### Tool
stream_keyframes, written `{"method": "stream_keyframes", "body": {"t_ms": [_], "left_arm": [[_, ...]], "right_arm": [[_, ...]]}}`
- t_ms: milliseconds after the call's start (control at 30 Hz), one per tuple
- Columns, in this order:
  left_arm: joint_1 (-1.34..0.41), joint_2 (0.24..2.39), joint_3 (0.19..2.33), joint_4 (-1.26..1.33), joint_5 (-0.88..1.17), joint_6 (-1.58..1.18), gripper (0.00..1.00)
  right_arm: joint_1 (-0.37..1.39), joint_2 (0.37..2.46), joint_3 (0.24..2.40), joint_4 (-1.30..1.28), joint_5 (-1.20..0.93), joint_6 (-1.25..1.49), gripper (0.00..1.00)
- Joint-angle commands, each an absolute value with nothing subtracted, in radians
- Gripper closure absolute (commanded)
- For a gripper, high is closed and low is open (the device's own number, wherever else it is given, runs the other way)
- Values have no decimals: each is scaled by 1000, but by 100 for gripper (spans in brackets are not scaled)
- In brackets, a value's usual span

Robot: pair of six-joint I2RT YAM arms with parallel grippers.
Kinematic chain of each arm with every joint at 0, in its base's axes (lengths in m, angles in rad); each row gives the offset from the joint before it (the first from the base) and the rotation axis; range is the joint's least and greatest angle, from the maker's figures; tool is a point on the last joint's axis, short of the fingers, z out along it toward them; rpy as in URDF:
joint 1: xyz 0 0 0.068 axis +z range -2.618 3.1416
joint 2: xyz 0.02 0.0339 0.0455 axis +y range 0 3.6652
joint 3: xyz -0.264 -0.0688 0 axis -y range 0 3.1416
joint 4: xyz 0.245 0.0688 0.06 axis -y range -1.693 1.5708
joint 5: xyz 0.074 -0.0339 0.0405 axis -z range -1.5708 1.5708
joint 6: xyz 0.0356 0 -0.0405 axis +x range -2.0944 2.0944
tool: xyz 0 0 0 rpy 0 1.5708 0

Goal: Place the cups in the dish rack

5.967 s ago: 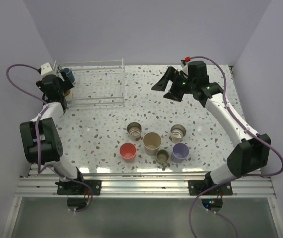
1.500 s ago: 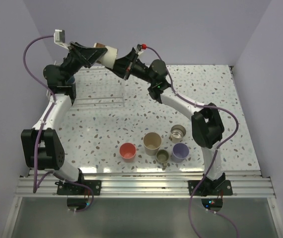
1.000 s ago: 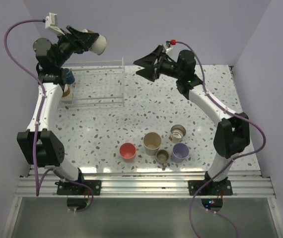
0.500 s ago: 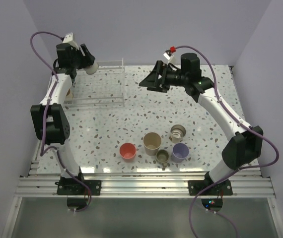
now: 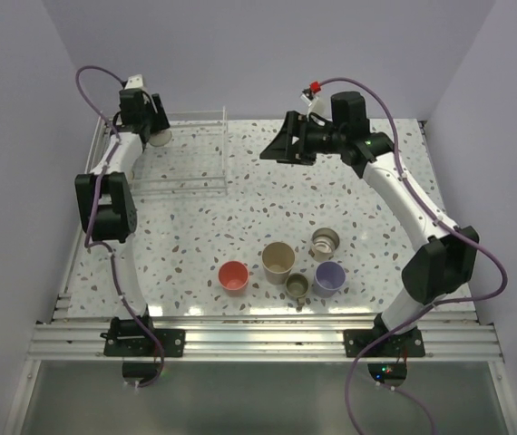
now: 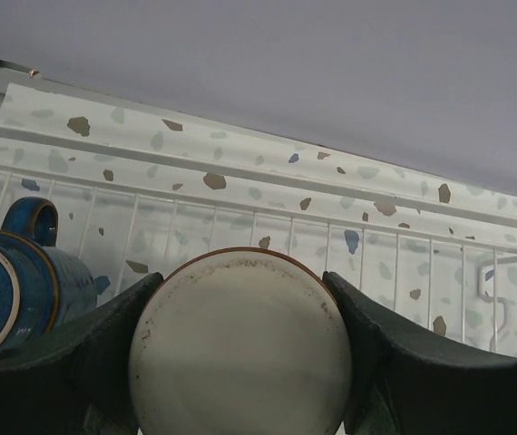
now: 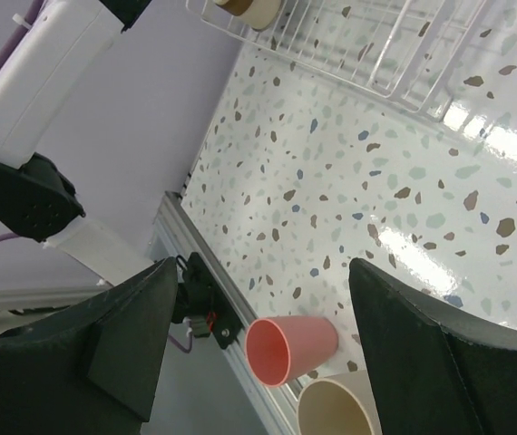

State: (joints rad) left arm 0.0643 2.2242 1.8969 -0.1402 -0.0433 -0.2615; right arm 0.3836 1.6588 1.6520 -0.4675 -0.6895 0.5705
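We pinch the cream cup (image 6: 240, 362) in the left end effector (image 6: 245, 317); dish rack (image 6: 404, 263) lies at twelve o'clock, blue cup (image 6: 14, 281) at nine; right end effector (image 7: 258, 294) spread.

In the left wrist view, the cream cup (image 6: 240, 349) runs off the bottom edge. Only its round end shows; its sides are hidden by the fingers (image 6: 95, 349) of the left gripper (image 6: 240, 281). A blue mug (image 6: 9, 290) is cut by the left edge. From above, the left arm (image 5: 118, 161) covers the left end of the dish rack (image 5: 186, 186). In the right wrist view, a beige cup (image 7: 336, 412) is cut by the bottom edge.
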Motion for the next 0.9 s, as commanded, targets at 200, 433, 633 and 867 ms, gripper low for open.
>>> {"method": "stream_keyframes", "body": {"t_ms": [200, 433, 633, 867], "left_arm": [[61, 2281, 1945, -32, -137, -204, 100], [60, 2307, 1953, 20, -138, -193, 74], [60, 2330, 1971, 29, -138, -204, 46], [58, 2341, 1980, 12, -138, -218, 15]], "right_arm": [[357, 1675, 1700, -505, -641, 531, 21], [353, 1672, 1686, -518, -620, 515, 20], [351, 1660, 1671, -509, -612, 522, 20], [350, 1648, 1657, -505, -609, 528, 19]]}}
